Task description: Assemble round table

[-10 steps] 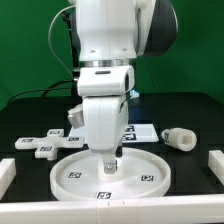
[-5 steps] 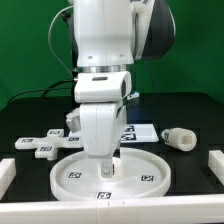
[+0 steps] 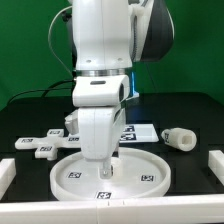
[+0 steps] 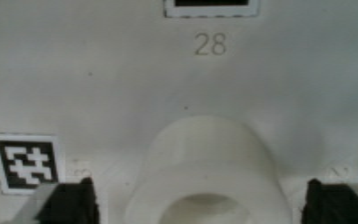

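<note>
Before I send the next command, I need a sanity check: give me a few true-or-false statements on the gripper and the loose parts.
1. The gripper is down over the middle of the round disc. True.
2. The cylinder leg is held in the gripper. False: it lies loose, to the exterior view's right of the disc.
3. The cross-shaped piece lies at the exterior view's left of the disc. True.
4. The fingers are shut on the disc's centre boss. False: they stand apart, with a gap on either side of it.

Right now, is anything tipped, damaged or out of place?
Nothing looks damaged. The leg lies on its side at the exterior view's right, apart from the round disc; the cross-shaped piece lies flat.
</note>
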`<state>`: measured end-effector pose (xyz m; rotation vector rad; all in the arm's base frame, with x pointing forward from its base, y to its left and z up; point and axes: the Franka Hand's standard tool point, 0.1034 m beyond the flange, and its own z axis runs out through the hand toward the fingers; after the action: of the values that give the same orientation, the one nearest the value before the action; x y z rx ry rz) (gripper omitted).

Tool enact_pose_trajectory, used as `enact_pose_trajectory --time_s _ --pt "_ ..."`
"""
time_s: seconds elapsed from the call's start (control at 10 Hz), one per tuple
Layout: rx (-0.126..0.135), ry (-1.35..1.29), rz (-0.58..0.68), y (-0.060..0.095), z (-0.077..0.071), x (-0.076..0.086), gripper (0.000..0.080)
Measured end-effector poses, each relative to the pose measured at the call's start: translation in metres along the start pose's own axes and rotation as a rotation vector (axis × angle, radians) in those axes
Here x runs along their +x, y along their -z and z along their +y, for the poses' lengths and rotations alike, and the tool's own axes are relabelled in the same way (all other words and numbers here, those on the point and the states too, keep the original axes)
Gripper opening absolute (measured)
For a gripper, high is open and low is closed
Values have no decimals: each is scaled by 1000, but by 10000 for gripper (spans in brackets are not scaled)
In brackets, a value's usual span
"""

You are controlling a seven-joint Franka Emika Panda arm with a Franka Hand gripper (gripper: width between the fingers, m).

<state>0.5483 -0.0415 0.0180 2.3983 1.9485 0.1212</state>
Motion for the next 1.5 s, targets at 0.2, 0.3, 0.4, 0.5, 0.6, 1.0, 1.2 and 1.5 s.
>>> enact_pose_trajectory --time_s 0.2,0.3,0.4,0.5,0.6,1.0,1.2,1.5 --pt "0 -1 0 0 0 0 406" --pt "0 -1 0 0 0 0 406" --pt "0 -1 0 0 0 0 406" --pt "0 -1 0 0 0 0 406" --pt "0 -1 0 0 0 0 406" --pt "4 -17 16 -1 -3 33 407" --pt "-7 -38 25 -1 -4 53 407" --pt "-9 -101 31 -1 -6 80 407"
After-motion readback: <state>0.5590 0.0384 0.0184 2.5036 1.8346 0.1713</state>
